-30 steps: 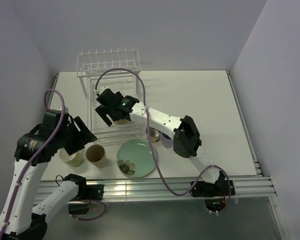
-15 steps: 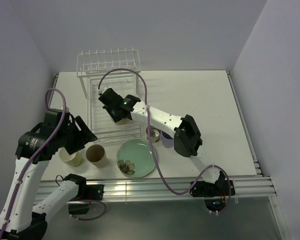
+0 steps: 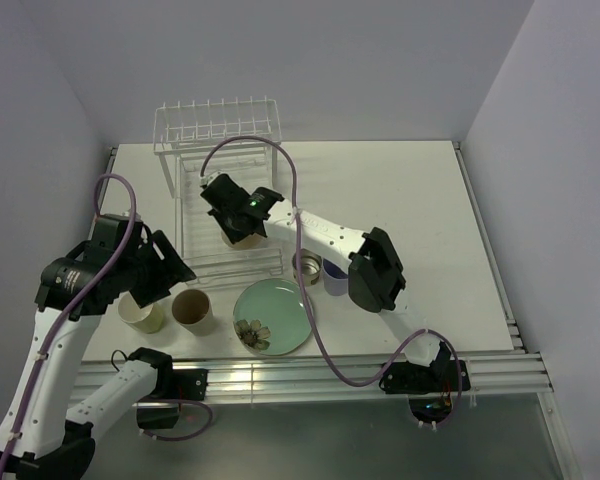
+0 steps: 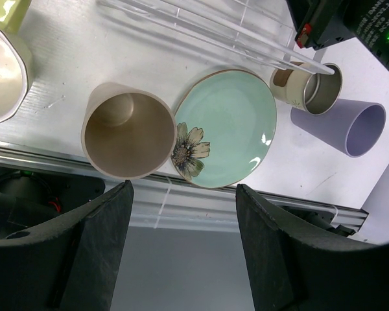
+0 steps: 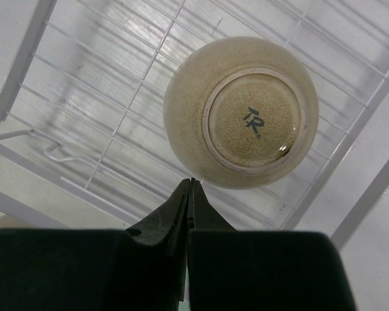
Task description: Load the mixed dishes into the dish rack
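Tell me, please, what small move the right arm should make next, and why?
Probably lift the right gripper off the dish rack and swing it toward the lavender cup. The cream bowl lies upside down on the rack wires and the shut fingers hold nothing, so that dish seems placed, while the lavender cup stands outside the rack.

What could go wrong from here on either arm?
1. The right gripper is shut, its tips just beside the rim of the upturned cream bowl on the white wire dish rack. A sideways pull-out might shove the bowl along the wires.
2. The left gripper hangs open above the tan cup, which is crowded between the pale yellow-green mug and the mint-green flower plate. A descending finger may clip a neighbour.
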### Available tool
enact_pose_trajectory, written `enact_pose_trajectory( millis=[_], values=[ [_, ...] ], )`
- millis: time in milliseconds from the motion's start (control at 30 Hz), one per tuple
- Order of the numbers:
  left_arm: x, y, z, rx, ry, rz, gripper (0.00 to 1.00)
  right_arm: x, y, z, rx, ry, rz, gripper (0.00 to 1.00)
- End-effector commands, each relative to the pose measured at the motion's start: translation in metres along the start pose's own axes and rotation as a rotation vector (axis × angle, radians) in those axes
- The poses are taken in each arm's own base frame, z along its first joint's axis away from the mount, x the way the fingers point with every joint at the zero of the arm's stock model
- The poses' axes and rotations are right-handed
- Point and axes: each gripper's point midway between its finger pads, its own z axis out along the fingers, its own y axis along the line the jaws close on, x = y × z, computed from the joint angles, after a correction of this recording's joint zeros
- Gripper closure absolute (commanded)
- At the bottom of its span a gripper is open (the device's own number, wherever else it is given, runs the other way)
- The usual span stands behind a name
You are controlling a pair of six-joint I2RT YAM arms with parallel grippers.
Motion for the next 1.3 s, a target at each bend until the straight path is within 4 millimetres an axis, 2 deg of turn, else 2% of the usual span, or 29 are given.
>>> enact_pose_trajectory(
  millis=[0,200,333,400,467,500,667,700,767,800,833,933,967,1000,1100,1133,1167,1267],
  values=[
    [-0.001,0.002,-0.002,-0.013,-0.005,0.011,0.29,0.001,0.003,0.003,-0.022,-0.002,0.022,1.00],
    [-0.001,0.004,-0.001,-0.020,-0.002,0.018,0.29,0.010,0.004,0.015,-0.012,0.022,0.022,1.00],
    [-0.002,0.003,0.000,-0.021,-0.001,0.023,0.29,0.003,0.000,0.030,0.016,0.001,0.015,1.00],
    [-0.001,0.003,-0.001,-0.020,0.003,0.024,0.29,-0.003,-0.008,0.037,0.058,-0.021,0.004,1.00],
    [0.000,0.003,0.000,-0.017,0.010,0.027,0.29,-0.013,-0.017,0.046,0.112,-0.060,-0.015,1.00],
    [0.001,0.002,-0.001,-0.014,0.014,0.030,0.30,-0.017,-0.030,0.048,0.182,-0.086,-0.019,1.00],
    [0.005,-0.003,-0.004,0.019,0.039,0.046,0.31,-0.051,-0.063,0.062,0.292,-0.231,0.022,1.00],
    [0.007,-0.004,-0.005,0.030,0.048,0.047,0.31,-0.063,-0.073,0.062,0.302,-0.264,0.044,1.00],
    [0.008,-0.005,-0.005,0.036,0.053,0.055,0.32,-0.073,-0.079,0.071,0.304,-0.292,0.056,1.00],
    [0.009,-0.004,-0.005,0.035,0.056,0.056,0.32,-0.089,-0.082,0.065,0.305,-0.331,0.074,1.00],
    [0.011,-0.002,-0.002,0.029,0.064,0.059,0.33,-0.090,-0.086,0.075,0.298,-0.329,0.077,1.00],
    [0.015,0.003,0.004,0.007,0.081,0.051,0.34,-0.096,-0.090,0.083,0.251,-0.338,0.102,1.00],
    [0.015,0.004,0.005,0.001,0.082,0.049,0.34,-0.095,-0.090,0.085,0.247,-0.337,0.103,1.00],
    [0.018,0.007,0.007,-0.005,0.087,0.046,0.35,-0.085,-0.089,0.090,0.250,-0.315,0.090,1.00],
    [0.019,0.011,0.009,-0.020,0.081,0.025,0.35,-0.088,-0.076,0.074,0.197,-0.339,0.078,1.00],
    [0.020,0.014,0.010,-0.028,0.077,0.019,0.36,-0.090,-0.071,0.059,0.171,-0.360,0.078,1.00],
    [0.019,0.018,0.012,-0.046,0.063,0.006,0.37,-0.090,-0.058,0.050,0.127,-0.373,0.074,1.00],
    [0.019,0.025,0.017,-0.081,0.054,-0.015,0.38,-0.091,-0.043,0.014,0.061,-0.394,0.094,1.00]
  ],
)
